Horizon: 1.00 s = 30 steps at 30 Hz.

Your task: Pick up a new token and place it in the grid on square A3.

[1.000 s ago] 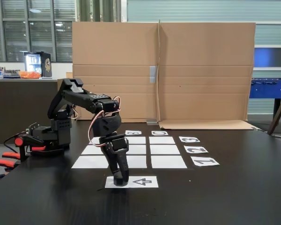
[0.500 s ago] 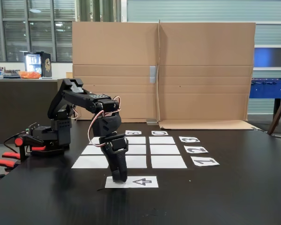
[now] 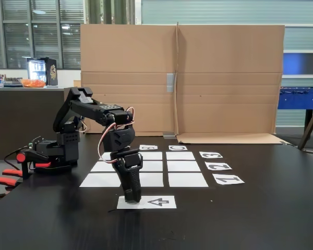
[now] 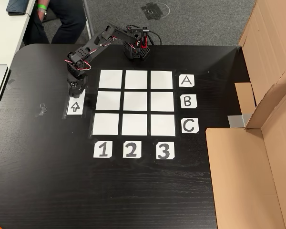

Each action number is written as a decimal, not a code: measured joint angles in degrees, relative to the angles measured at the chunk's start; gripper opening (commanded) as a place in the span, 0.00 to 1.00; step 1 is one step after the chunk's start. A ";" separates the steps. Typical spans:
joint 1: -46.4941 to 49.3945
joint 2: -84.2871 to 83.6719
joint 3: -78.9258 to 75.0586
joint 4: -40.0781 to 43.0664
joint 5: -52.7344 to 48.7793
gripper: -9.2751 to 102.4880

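Slippage is the nearest worry: the black two-finger gripper (image 3: 132, 197) points straight down onto the white paper sheet printed with an arrow (image 3: 157, 201), its tips at that sheet's nine o'clock end in the fixed view. The fingers look nearly together, but whether the small black puck-like token is between them I cannot tell; black on black hides it in both views. If the grasp is shallow or off-centre, the token could tip or drop on the lift.

Beyond lies the grid of nine white paper rectangles (image 4: 136, 102). From the A label (image 4: 186, 80) and the 3 label (image 4: 164, 150), square A3, the white corner cell (image 4: 161, 79), sits at about two o'clock from the gripper (image 4: 76, 88) in the other view, well apart. That long diagonal reach risks dragging loose sheets or landing on a neighbouring cell. The folded brown cardboard wall (image 3: 182, 78) stands farthest back.
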 measured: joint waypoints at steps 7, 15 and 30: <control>-2.81 4.39 -2.02 3.69 0.53 0.17; -9.05 12.83 -4.04 11.87 0.53 0.17; -30.85 22.59 -2.72 27.07 -2.46 0.16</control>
